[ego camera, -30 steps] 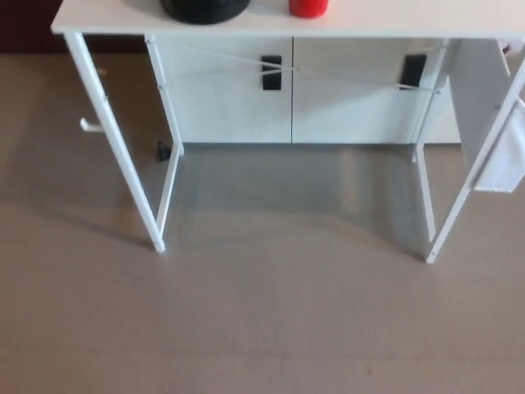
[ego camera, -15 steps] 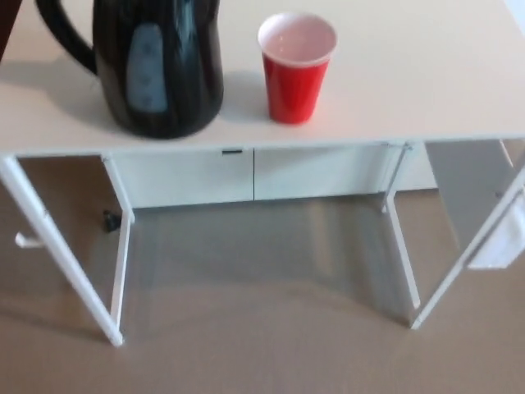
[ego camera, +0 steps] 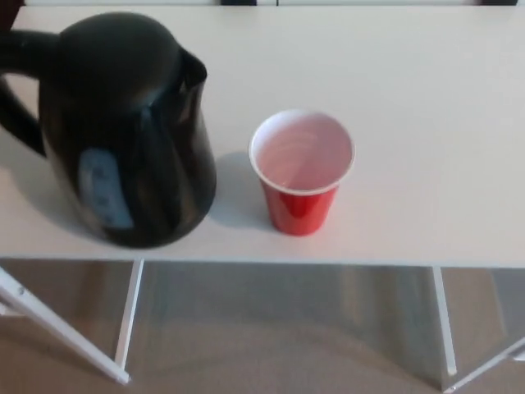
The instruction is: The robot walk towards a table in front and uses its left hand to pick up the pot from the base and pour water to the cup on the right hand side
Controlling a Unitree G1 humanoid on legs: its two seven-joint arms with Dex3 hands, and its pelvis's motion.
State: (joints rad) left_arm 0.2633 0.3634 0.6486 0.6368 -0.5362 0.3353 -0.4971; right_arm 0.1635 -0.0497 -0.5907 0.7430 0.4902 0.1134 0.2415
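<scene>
Neither of my 2 hands shows, so their fingers' state I cannot tell. I should reach left for the pot handle at 9 o'clock of the cup on the bench.

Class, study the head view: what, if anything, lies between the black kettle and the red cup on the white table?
Nothing: between the black kettle and the red cup the head view shows only bare white table, shaded by the kettle.

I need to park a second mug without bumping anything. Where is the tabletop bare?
Widest bare stretch of the white table: right of the red cup, out to the picture's edge. Also bare behind the cup, toward the far edge. Crowded: the narrow gap between the black kettle and the cup. No robot hand shows.
</scene>
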